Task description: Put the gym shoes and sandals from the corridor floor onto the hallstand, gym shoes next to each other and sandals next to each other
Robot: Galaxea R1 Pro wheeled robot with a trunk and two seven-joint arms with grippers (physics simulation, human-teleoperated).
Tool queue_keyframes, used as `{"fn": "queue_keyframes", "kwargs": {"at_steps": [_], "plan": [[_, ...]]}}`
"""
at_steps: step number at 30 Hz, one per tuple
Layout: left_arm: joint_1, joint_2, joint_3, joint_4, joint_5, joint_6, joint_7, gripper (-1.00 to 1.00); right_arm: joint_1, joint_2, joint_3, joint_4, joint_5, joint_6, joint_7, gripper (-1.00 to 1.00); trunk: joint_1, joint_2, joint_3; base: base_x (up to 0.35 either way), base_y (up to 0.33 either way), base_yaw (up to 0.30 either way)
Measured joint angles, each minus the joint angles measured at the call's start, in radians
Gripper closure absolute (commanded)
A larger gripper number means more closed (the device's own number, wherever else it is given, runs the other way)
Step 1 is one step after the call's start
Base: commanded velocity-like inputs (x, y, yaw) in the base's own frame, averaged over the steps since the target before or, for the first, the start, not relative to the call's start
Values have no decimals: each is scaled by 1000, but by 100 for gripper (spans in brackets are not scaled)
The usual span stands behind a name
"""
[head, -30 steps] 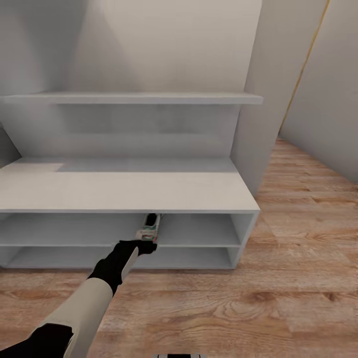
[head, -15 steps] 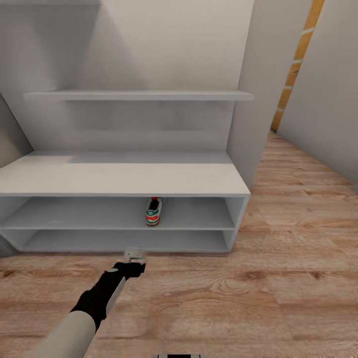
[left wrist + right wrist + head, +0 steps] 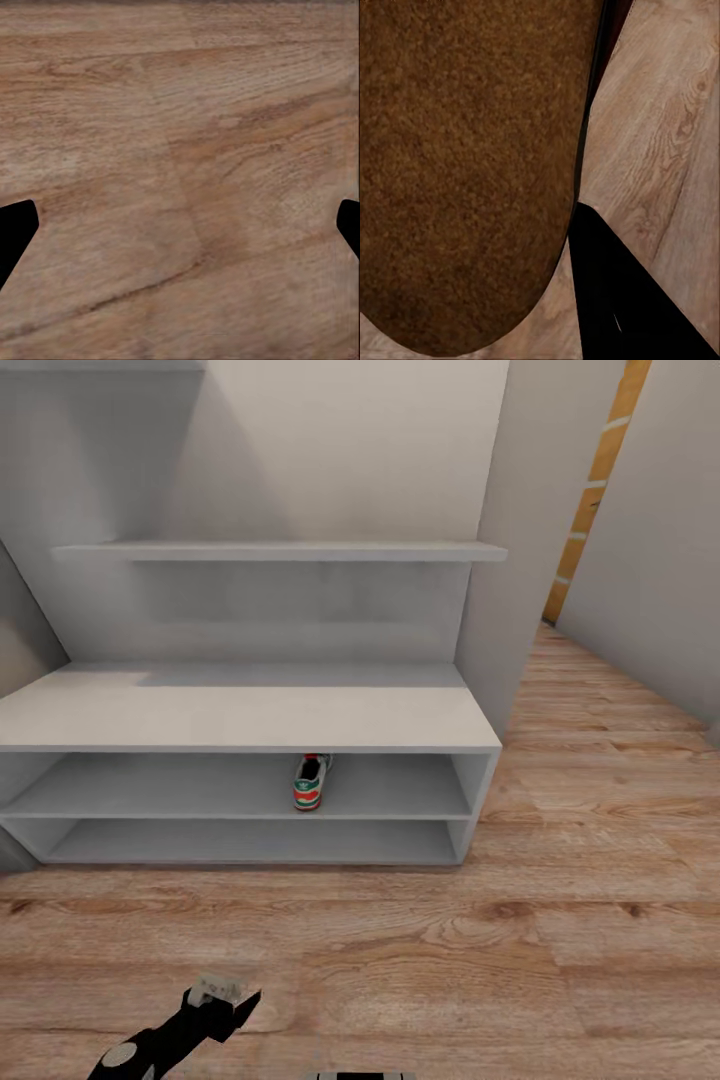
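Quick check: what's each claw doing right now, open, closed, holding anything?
Left claw: open, empty, over the wood floor.
Right claw: shut on a brown sandal, pressed against one finger.

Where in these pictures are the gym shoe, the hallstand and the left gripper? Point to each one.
gym shoe (image 3: pixel 309 788): head view, on its green-striped heel.
hallstand (image 3: pixel 240 718): head view, on its bare flat top.
left gripper (image 3: pixel 222 990): head view, between its fingertips, above the corridor floor (image 3: pixel 560 960).
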Motion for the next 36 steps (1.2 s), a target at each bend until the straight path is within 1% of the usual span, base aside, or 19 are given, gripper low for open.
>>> {"fn": "queue_keyframes", "kwargs": {"at_steps": [2,3,4,7,8,9,10,12,13,14,16,17,19,21,26,29,32,34,36], "plan": [[21,41,7,1,49,-29,-120,-100,0,21,1,-1,47,-19,0,100,0,0,0,0,0,0],[25,51,9,2,61,-35,-146,-100,0,24,0,-1,57,-24,1,100,0,0,0,0,0,0],[35,69,14,5,79,-47,-188,-100,0,29,1,-2,74,-32,1,100,0,0,0,0,0,0],[54,94,24,32,99,-76,-235,-100,0,35,0,-1,92,-42,2,100,0,0,0,0,0,0],[64,106,30,84,107,-125,-254,-100,0,37,0,0,100,-46,3,100,0,0,0,0,0,0],[66,109,39,117,111,-159,-257,-100,0,37,0,0,102,-48,3,100,0,0,0,0,0,0],[67,110,46,133,112,-174,-258,-100,0,38,-1,1,102,-48,3,100,0,0,0,0,0,0],[69,112,82,170,114,-213,-259,-100,0,44,0,2,104,-50,3,100,0,0,0,0,0,0],[70,112,92,176,114,-219,-259,-100,0,48,0,1,104,-51,3,100,0,0,0,0,0,0],[71,112,113,187,113,-230,-261,-100,0,63,0,-3,105,-52,2,100,0,0,0,0,0,0],[72,112,125,193,113,-236,-262,-100,0,78,-1,-9,104,-54,2,100,0,0,0,0,0,0],[73,111,133,197,113,-241,-263,-100,0,94,0,-15,105,-67,2,100,0,0,0,-6,6,0],[73,111,135,197,113,-242,-264,-100,0,101,-2,-16,104,-80,2,100,0,0,0,-65,57,0],[73,109,136,198,112,-244,-267,-100,0,120,-1,-15,106,-96,-1,100,0,0,0,-198,177,0],[73,108,137,199,111,-244,-267,-100,0,144,-2,-9,107,-102,-2,100,0,0,0,-228,204,0],[74,108,137,200,111,-244,-265,-100,0,170,-1,-10,108,-104,-3,100,0,0,0,-240,216,0],[75,108,138,200,111,-244,-264,-100,0,183,-1,-9,107,-108,-3,100,0,0,0,-243,221,0],[75,108,138,200,111,-244,-264,-100,0,187,-2,-7,107,-113,-3,100,0,0,0,-241,226,0],[75,108,138,200,111,-244,-263,-100,0,195,-1,-6,108,-130,-3,100,0,0,0,-233,234,0]]}}
